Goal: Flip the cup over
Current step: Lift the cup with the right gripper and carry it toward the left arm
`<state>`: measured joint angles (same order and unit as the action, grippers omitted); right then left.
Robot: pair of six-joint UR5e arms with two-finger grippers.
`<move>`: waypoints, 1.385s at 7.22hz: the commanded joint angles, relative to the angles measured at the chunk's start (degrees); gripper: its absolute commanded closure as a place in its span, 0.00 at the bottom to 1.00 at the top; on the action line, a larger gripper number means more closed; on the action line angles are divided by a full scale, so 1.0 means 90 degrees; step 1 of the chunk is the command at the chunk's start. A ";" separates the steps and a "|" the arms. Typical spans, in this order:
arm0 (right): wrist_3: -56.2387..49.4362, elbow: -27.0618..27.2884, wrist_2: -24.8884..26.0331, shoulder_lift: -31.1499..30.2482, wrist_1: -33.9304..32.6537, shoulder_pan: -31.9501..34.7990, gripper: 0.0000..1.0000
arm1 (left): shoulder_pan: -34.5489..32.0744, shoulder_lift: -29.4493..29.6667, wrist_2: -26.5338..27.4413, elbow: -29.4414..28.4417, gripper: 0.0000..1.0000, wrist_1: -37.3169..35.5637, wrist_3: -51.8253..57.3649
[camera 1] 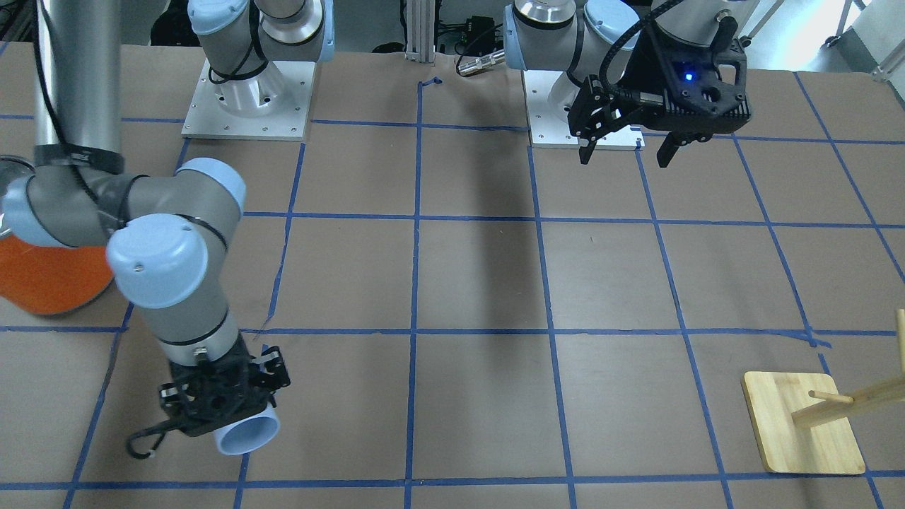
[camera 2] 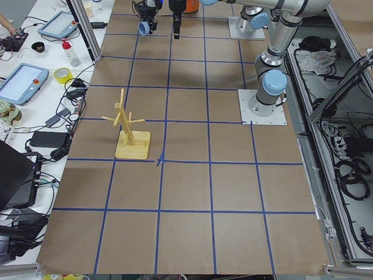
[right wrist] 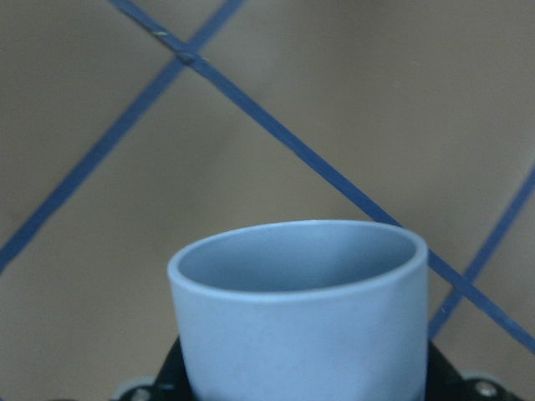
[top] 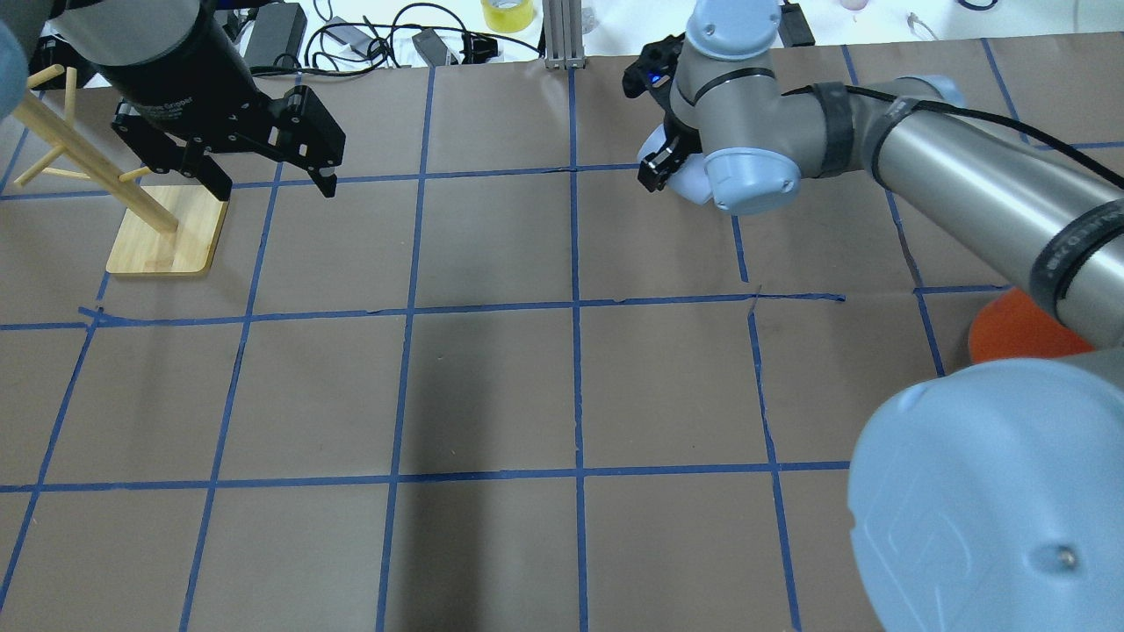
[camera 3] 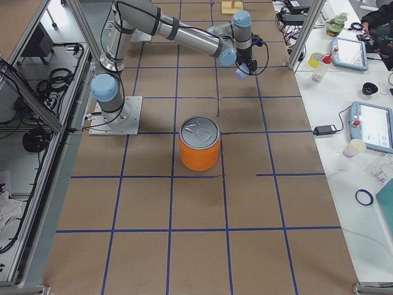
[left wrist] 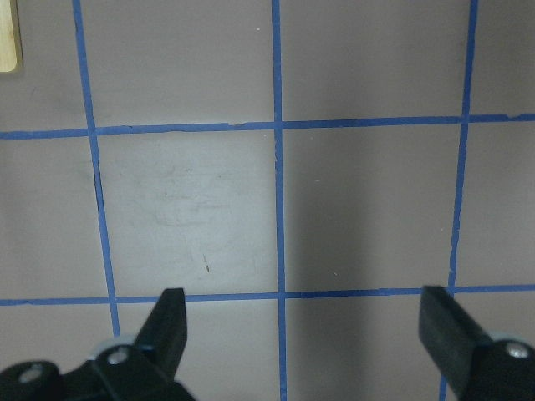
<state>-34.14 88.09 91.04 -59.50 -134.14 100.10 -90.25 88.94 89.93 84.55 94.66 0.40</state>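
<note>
right gripper (camera 1: 230, 404) clamped on the cup (camera 1: 249, 433), cup tilted, mouth toward the operators' side, at the robot's right; left gripper (camera 1: 625, 157) released, jaws wide, above the table (camera 1: 481, 283).

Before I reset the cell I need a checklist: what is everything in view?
table: one, brown paper with a blue tape grid, under everything.
cup: one, pale blue, held on its side in the right gripper.
orange can: one, orange with a silver top, upright on the robot's right side.
wooden rack: one, light wood, pegs on a square base, robot's left side.
tablet pendants: two, blue-edged, on the side bench off the table.
left gripper: one, black, open and empty, above the table.
right gripper: one, black, shut on the cup.
</note>
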 commanded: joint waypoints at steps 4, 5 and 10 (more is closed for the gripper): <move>-0.3181 -0.0129 -0.0717 0.0594 -0.0720 0.1437 0.70 | -0.0001 0.0000 0.0008 0.0000 0.00 0.0000 0.0004; -0.3227 -0.0119 -0.0760 0.0653 -0.0807 0.1475 0.70 | -0.0001 0.0000 0.0008 0.0000 0.00 0.0000 0.0004; -0.3267 -0.0080 -0.1170 0.0908 -0.0789 0.1515 0.57 | -0.0001 0.0000 0.0008 0.0000 0.00 0.0000 -0.0006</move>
<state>-63.58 87.33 81.19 -51.81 -141.26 113.68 -90.22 88.95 89.97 84.52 94.64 0.40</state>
